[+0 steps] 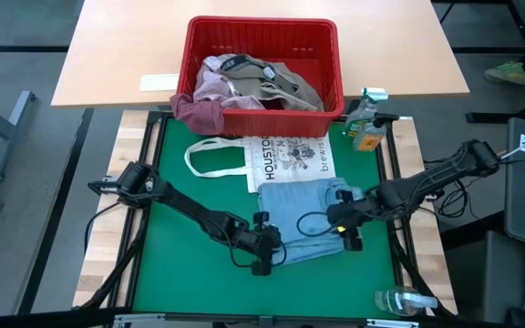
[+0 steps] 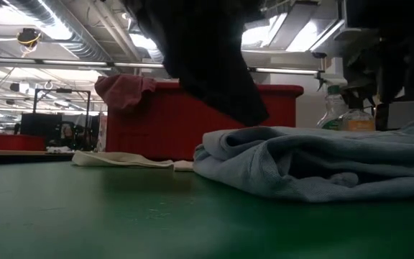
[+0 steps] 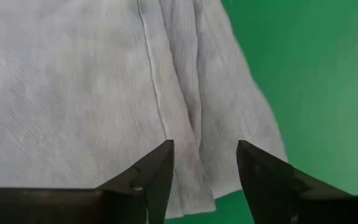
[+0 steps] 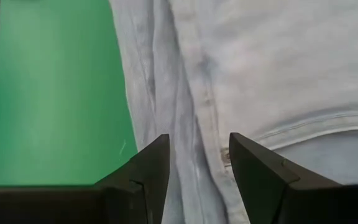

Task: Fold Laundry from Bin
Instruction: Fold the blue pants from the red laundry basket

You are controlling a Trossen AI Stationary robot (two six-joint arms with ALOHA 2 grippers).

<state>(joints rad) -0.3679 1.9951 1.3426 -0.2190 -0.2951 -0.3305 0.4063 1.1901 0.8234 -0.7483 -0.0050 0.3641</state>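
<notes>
A light blue garment (image 1: 301, 217) lies bunched in folds on the green mat (image 1: 190, 282), also seen in the low view (image 2: 315, 162). My left gripper (image 3: 205, 171) stands open over the garment's near left edge, next to bare mat. My right gripper (image 4: 197, 165) is open over the garment's right side, above a seam. The red bin (image 1: 262, 64) stands at the far edge, holding pink, khaki-grey and white laundry (image 1: 258, 82). A maroon piece (image 1: 199, 114) hangs over the bin's near left rim.
A white tote bag printed HOUSTON (image 1: 285, 157) lies flat between the bin and the blue garment. A spray bottle (image 1: 365, 123) stands at the mat's far right, and a clear bottle (image 1: 404, 301) lies at its near right corner. Bare mat spreads to the left.
</notes>
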